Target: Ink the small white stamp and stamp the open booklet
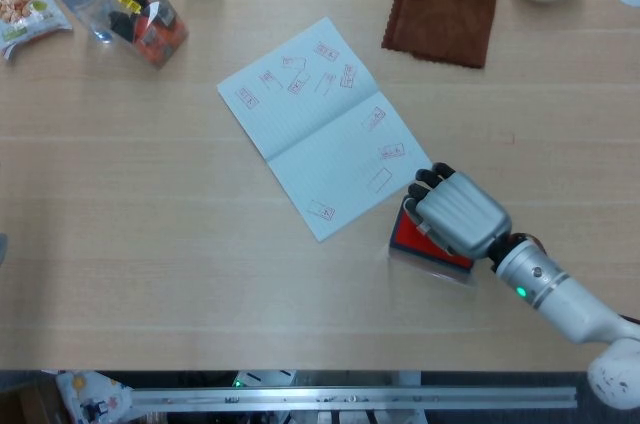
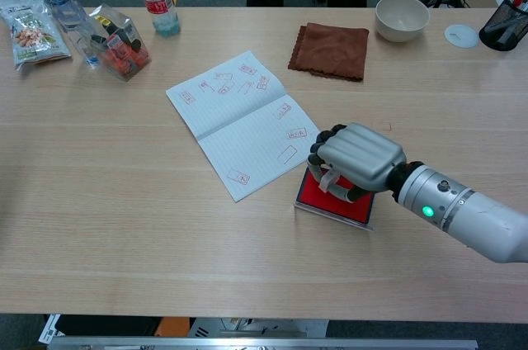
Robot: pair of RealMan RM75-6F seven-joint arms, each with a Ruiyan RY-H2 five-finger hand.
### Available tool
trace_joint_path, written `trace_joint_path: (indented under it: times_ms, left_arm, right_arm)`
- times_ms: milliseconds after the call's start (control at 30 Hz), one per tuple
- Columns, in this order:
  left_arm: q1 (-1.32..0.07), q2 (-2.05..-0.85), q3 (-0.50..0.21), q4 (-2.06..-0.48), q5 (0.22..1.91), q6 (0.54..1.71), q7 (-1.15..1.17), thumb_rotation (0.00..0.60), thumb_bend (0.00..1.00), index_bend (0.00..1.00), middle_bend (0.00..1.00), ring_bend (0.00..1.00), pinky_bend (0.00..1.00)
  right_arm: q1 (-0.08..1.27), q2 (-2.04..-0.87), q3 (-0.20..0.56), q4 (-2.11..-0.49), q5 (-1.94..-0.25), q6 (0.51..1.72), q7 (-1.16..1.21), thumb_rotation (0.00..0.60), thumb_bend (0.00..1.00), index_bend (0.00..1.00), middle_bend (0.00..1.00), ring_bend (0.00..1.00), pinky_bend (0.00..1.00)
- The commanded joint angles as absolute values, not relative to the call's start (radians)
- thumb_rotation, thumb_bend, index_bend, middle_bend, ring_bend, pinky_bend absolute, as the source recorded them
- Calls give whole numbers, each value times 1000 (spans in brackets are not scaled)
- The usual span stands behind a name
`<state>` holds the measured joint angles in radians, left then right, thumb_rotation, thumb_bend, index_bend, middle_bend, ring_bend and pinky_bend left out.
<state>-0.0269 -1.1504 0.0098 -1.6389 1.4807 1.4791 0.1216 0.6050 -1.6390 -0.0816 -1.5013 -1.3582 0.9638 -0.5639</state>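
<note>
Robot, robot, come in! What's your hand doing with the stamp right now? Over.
Right hand grips small white stamp over red ink pad. Left hand out of sight. Open booklet beside pad, unobstructed.

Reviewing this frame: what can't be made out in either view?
- Small white stamp: mostly covered by the right hand in both views; contact with the red ink pad unclear.
- Stamp marks on the open booklet: too small to read.
- Left hand: outside both views.
</note>
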Motion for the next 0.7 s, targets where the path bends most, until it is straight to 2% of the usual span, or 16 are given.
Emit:
trace_joint_path:
  times_ms: [33,700]
  left_arm:
    - [-26,-1151,10,-1637,1481,1479,120,600,290,151,80,114,36]
    - [-23,-1150,8,-1633,1475,1478,116,600,289,150,80,114,36]
  right_arm:
    - [600,-1645,-81,-1494,-1361,964,-557,600,370,657,418,237,251]
    - [579,-1661,-66,-1461,-1362,958,-535,600,370,671,422,240,251]
